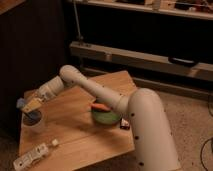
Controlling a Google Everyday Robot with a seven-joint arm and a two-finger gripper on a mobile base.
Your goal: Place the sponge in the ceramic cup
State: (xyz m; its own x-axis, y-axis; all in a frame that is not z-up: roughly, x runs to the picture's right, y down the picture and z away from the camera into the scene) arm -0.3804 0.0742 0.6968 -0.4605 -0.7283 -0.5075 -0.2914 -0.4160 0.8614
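The gripper (30,105) is at the left end of the wooden table (75,130), directly above the ceramic cup (34,123). The cup is small, white and upright near the table's left edge. A blue-grey piece at the gripper's tip is the sponge (20,103), just above the cup's rim. A dark bluish patch shows inside the cup mouth; I cannot tell whether it is the sponge's lower end or shadow. The arm (85,85) stretches from the lower right across the table.
A round dark green plate (104,117) with an orange carrot-like piece (100,106) sits mid-table under the arm. A small dark object (124,124) lies by the plate. A white bottle-like thing (31,156) lies at the front left corner. Dark cabinet at left.
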